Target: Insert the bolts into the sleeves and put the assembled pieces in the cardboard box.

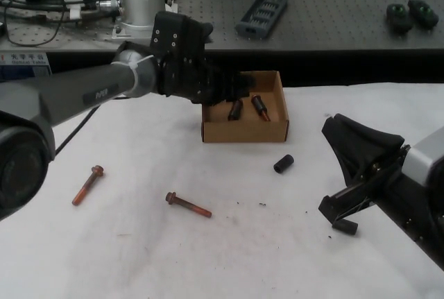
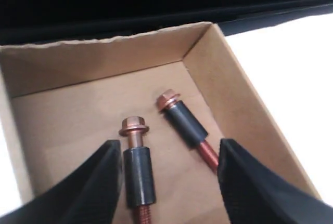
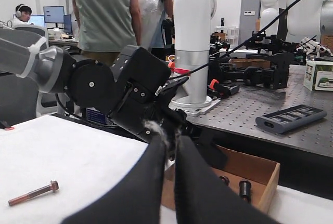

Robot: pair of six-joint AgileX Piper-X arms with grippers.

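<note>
Hovering over the box (image 1: 244,131), left jaws stand wide apart, empty. Two sleeved bolts (image 2: 139,174) lie inside. Right jaws pressed together, empty.

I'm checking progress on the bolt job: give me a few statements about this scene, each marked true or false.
1. Two assembled pieces lie in the cardboard box. True.
2. The left claw is shut on a bolt. False: it is open above the box.
3. Two loose bolts lie on the white cloth. True.
4. The loose sleeve sits inside the box. False: it lies on the cloth, outside the box.
</note>
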